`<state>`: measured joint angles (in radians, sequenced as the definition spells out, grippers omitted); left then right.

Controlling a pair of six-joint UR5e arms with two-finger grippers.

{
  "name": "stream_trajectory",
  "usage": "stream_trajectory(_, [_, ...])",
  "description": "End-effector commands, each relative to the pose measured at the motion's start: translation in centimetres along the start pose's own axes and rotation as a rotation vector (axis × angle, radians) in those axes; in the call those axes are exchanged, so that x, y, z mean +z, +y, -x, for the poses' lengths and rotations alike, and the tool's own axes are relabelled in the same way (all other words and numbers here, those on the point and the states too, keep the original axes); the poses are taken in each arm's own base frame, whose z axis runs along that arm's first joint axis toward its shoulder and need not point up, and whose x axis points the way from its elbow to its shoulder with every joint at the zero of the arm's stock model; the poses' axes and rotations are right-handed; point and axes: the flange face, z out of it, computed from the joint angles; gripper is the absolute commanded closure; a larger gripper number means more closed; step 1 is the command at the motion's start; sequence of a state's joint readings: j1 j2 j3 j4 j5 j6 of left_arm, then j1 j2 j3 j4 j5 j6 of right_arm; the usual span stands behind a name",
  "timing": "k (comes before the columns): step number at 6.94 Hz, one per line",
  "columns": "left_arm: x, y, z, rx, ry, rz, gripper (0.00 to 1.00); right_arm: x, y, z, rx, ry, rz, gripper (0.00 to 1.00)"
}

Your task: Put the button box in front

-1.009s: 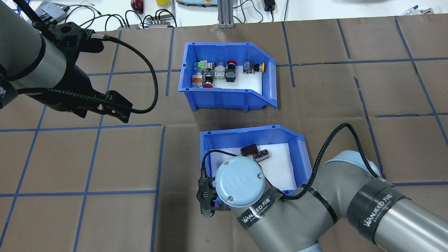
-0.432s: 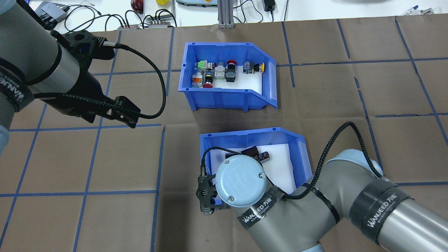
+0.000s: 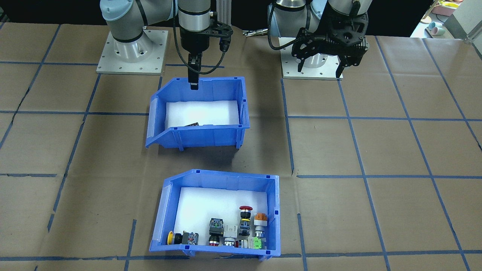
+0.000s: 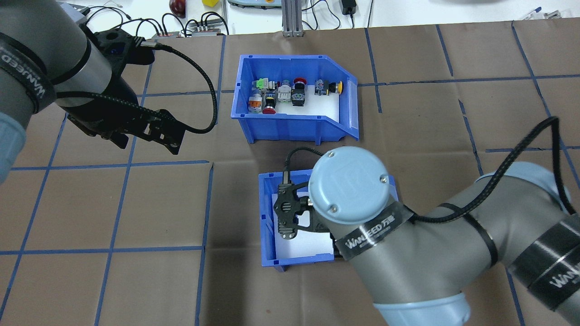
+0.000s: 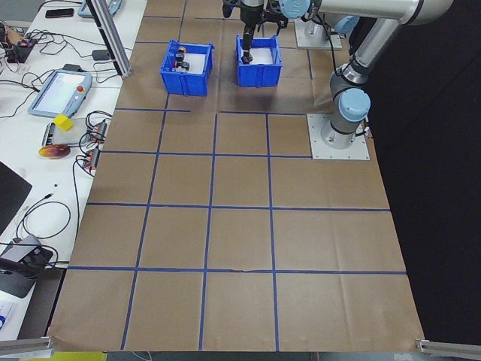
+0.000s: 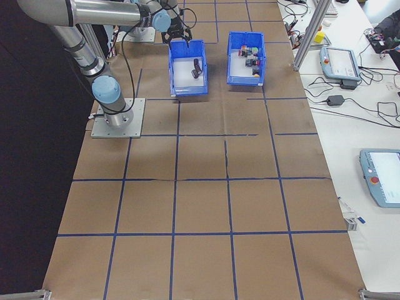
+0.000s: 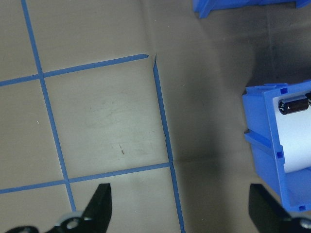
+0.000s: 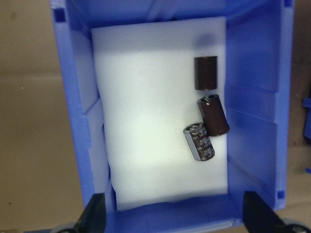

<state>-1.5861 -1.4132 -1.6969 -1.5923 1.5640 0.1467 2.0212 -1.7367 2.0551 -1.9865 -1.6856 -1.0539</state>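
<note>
Blue plastic button box (image 4: 294, 102), holding assorted push-buttons, sits on the desk's far side beyond the second bin (image 4: 272, 217) (dark cylinders only), over which the right tool (image 4: 290, 219) hangs spread, while the left tool (image 4: 156, 133), spread and empty, hovers well aside.

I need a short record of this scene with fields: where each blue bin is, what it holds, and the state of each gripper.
button box: far from the robot's base, resting on the table; holds push-button switches
second blue bin: nearer the robot; holds three dark cylinders on a white liner
right gripper: open, above the second blue bin's interior, holding nothing
left gripper: open, empty, above bare table, apart from both bins
</note>
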Motion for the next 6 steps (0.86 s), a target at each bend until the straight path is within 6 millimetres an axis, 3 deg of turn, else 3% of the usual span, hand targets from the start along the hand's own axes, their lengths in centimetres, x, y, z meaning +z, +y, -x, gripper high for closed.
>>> stream_trajectory(1, [0.6, -2.0, 0.1, -0.012, 0.006, 0.036, 0.01, -1.7, 6.8, -6.8, 0.229, 0.005, 0.021, 0.0])
stream_trajectory(3, [0.9, -2.2, -0.1, -0.009, 0.012, 0.056, 0.01, -2.5, 13.1, -10.8, 0.501, 0.026, 0.025, 0.0])
stream_trajectory(4, [0.9, -2.2, 0.0, -0.009, 0.01, 0.055, 0.01, -3.7, 15.2, -12.3, 0.725, 0.054, 0.015, 0.0])
stream_trajectory(6, [-0.6, -1.7, -0.1, -0.014, 0.018, 0.108, 0.01, -5.1, 16.3, -13.6, 0.966, 0.087, -0.004, 0.0])
